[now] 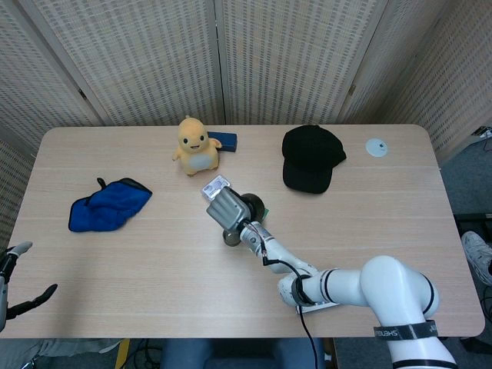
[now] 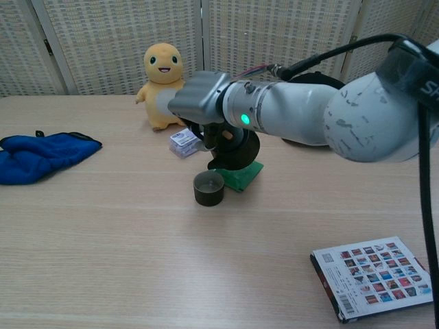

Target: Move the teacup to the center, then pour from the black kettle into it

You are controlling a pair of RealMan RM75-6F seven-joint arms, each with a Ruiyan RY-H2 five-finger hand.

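Note:
The dark teacup (image 2: 208,188) stands upright near the table's middle; in the head view only its edge (image 1: 229,239) shows under my right hand. My right hand (image 2: 204,116) grips the black kettle (image 2: 237,147) just behind and right of the cup, close over a green mat (image 2: 243,175). I cannot tell whether the kettle touches the mat. From above, the hand (image 1: 225,207) covers most of the kettle (image 1: 255,206). My left hand (image 1: 11,280) hangs off the table's front left corner, fingers apart and holding nothing.
A yellow plush (image 2: 163,83) and a small white box (image 2: 184,142) sit behind the cup. A blue cloth (image 2: 41,154) lies at the left and a black cap (image 1: 310,157) at the back right. A picture book (image 2: 376,275) lies at the front right, a white disc (image 1: 376,147) far right.

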